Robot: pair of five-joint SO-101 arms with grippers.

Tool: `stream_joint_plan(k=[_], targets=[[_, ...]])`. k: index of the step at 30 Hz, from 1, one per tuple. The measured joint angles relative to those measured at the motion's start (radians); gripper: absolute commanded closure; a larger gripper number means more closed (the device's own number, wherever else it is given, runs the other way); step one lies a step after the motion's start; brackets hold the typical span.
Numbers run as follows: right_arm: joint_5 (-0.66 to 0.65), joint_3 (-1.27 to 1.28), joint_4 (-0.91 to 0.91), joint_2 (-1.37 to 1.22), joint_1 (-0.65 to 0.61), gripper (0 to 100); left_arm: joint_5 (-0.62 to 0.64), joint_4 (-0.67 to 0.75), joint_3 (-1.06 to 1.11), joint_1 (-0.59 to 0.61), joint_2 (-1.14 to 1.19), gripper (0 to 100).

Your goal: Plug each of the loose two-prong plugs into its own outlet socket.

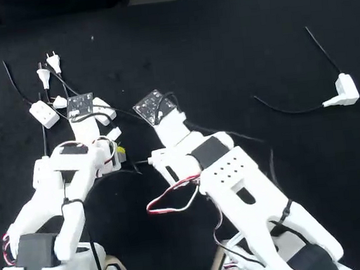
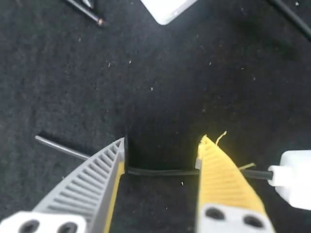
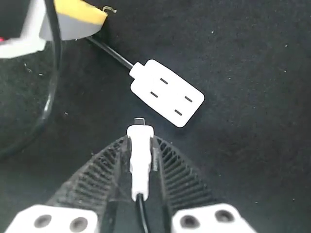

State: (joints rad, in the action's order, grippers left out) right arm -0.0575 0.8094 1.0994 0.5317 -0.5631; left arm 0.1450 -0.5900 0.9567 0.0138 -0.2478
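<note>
Right gripper [image 3: 141, 141] pinched white plug [image 3: 140, 162], prongs poking past the fingertips. Socket block [image 3: 167, 93] lay just beyond, skewed. Left gripper [image 2: 163, 145] spread, straddling the block's cord [image 2: 160, 171]. Risk: unclamped block likely to skid or twist under the push, so prongs miss the slots.

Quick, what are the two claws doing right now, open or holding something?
Left gripper: open, straddling a black cord.
Right gripper: shut on a white plug.
</note>
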Motion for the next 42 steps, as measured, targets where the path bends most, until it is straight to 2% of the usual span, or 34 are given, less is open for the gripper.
stream_joint_plan(k=[8, 14, 19, 28, 33, 42], targets=[[-0.035, 0.000, -0.014, -0.052, -0.002, 98.8, 0.005, -0.112, -0.025, -0.029, 0.005, 76], [-0.051, -0.012, -0.058, -0.186, 0.064, 98.8, -0.051, -0.120, -0.026, -0.055, 0.005, 76], [-0.051, -0.071, -0.032, -0.199, 0.083, 98.8, -0.077, -0.120, -0.028, -0.101, 0.005, 76], [-0.086, -0.078, -0.029, -0.206, 0.087, 98.8, -0.095, -0.135, -0.028, -0.112, 0.000, 76], [-0.091, -0.078, -0.048, -0.206, 0.129, 98.8, -0.095, -0.173, 0.005, -0.124, -0.091, 76], [-0.092, -0.095, -0.058, -0.206, 0.160, 98.8, -0.097, -0.107, 0.163, -0.127, -0.341, 76]])
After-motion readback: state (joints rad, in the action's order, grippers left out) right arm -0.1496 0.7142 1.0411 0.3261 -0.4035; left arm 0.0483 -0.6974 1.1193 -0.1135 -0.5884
